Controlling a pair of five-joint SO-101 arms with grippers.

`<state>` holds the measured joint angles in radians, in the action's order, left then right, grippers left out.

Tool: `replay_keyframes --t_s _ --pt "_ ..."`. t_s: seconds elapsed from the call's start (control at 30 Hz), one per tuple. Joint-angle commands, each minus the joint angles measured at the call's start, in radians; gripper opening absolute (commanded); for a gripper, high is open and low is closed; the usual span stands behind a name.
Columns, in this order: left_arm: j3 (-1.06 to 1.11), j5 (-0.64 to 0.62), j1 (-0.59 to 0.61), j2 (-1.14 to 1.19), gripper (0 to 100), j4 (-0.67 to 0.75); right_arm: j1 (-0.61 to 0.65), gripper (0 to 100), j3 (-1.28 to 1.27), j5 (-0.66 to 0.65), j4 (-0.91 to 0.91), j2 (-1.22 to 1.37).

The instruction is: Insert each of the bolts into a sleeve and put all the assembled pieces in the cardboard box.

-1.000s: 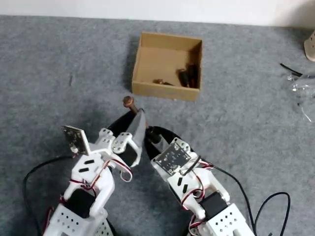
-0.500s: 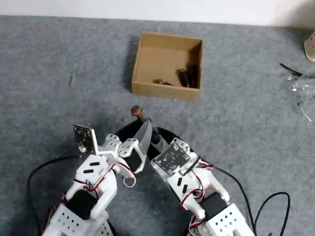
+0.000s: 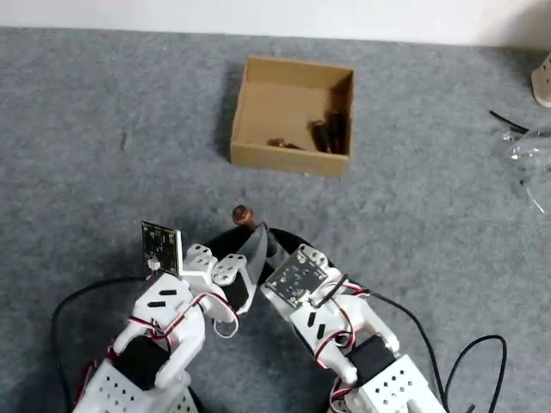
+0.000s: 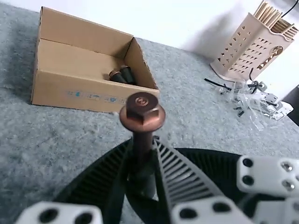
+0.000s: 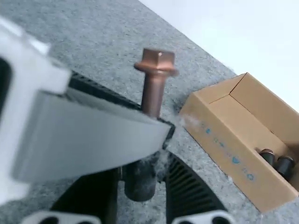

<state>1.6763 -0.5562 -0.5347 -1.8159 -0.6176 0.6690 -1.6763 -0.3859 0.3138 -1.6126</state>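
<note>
Robotics lab or maker bench. Grey felt-covered counter point(image 3: 86, 129), plain white wall point(image 4: 163, 18). Well beyond left end effector point(image 4: 141, 156): perforated stick holder point(image 4: 250, 46), bagged small parts point(image 4: 254, 100).

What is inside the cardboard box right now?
At least two dark sleeved bolts lie by one side wall of the cardboard box, with something copper-coloured by its front wall. In both wrist views the front wall covers the floor strip behind it.
</note>
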Motion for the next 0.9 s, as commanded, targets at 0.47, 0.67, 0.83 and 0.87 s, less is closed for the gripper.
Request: replay_keyframes --t_s 0.47,0.67,0.83,0.87 --pt "-0.077 -0.198 0.326 -0.002 53 -0.069 -0.077 0.5 -0.093 -0.008 -0.044 -0.027" --pt "-0.125 -0.331 0.506 -0.004 48 -0.069 -0.079 0.5 -0.096 -0.008 -0.044 -0.027" --pt "-0.116 -0.282 0.591 -0.004 36 -0.063 -0.117 0.5 -0.093 -0.008 -0.044 -0.027" --pt "-0.111 -0.259 0.595 -0.001 31 -0.052 -0.130 0.5 -0.093 -0.006 -0.045 -0.027"
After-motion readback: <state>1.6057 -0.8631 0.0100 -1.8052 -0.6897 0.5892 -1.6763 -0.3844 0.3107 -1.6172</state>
